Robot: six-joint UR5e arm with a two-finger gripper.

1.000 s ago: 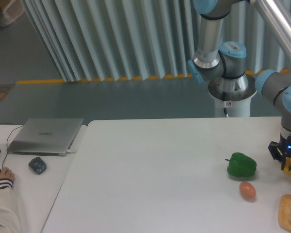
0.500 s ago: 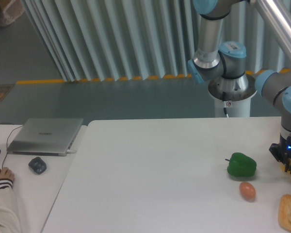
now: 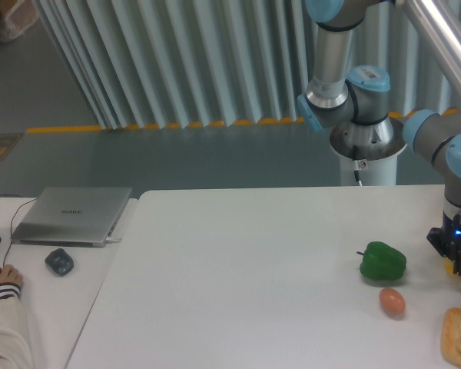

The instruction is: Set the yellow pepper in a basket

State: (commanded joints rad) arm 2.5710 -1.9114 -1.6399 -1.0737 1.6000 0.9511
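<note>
1. The arm stands at the right edge of the scene, with its wrist pointing straight down at the white table (image 3: 238, 261).
2. The gripper (image 3: 460, 264) sits low at the right edge of the view, well above the table surface. A blue light shows on its dark body.
3. The yellow pepper (image 3: 455, 267) appears only as a small yellow patch at the lower end of the gripper, partly hidden by the dark fingers and cut by the edge of the view.
4. Gripper state: the fingers frame the yellow patch, but how wide they stand, and whether they actually grip the pepper, cannot be told from this view.
5. Whether the yellow pepper rests on the table or is lifted off it cannot be told.
6. A green pepper (image 3: 383, 260) lies on the table to the left of the gripper, near it but apart.
7. A small orange-brown egg-shaped item (image 3: 392, 301) lies just nearer than the green pepper, apart from it.
8. A tan bread-like lump (image 3: 460, 334) lies at the near right corner, partly cut by the edge of the view.
9. On the far left, a closed grey laptop (image 3: 73, 214) and a dark mouse (image 3: 59, 261) lie on a separate surface.
10. A person's hand (image 3: 1, 277) in a striped cuff rests at the near left edge.
</note>
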